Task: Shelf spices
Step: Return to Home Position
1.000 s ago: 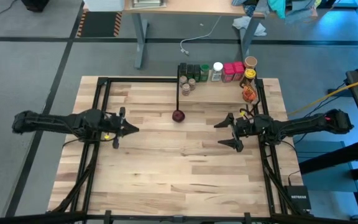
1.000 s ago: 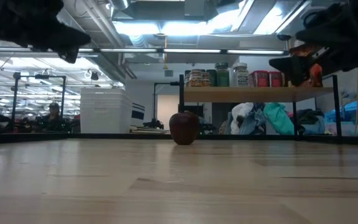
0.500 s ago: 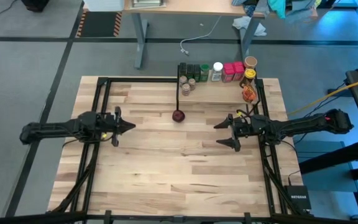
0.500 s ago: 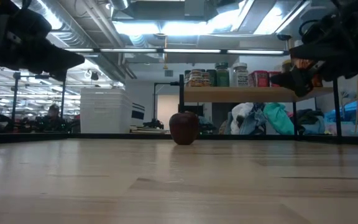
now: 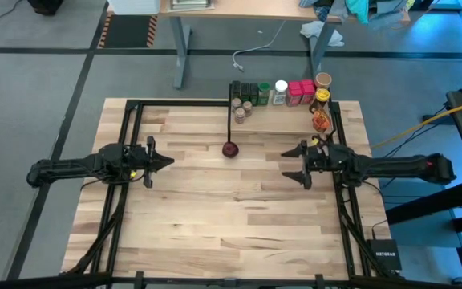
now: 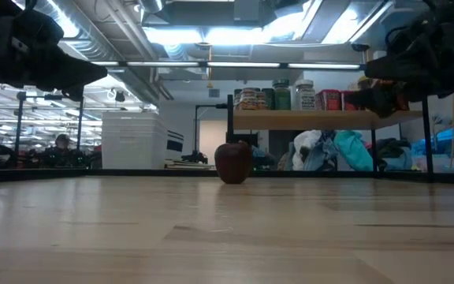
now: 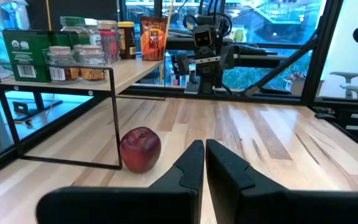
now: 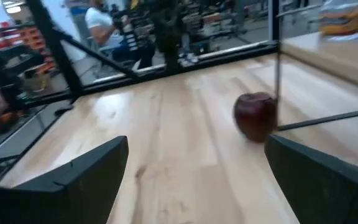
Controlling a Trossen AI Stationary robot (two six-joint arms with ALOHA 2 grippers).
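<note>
The right gripper (image 5: 289, 164) hangs spread wide and empty. The left gripper (image 5: 167, 162) faces it, pinched closed on nothing. Just beside the right one stands the shelf (image 5: 283, 120), with the spices (image 5: 279, 92) on top, well apart from the left. They look small, light, rigid and likely slick, so I'd grip each body below its lid.

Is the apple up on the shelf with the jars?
No, the apple sits on the table, lower than the shelf board where the jars stand.
</note>
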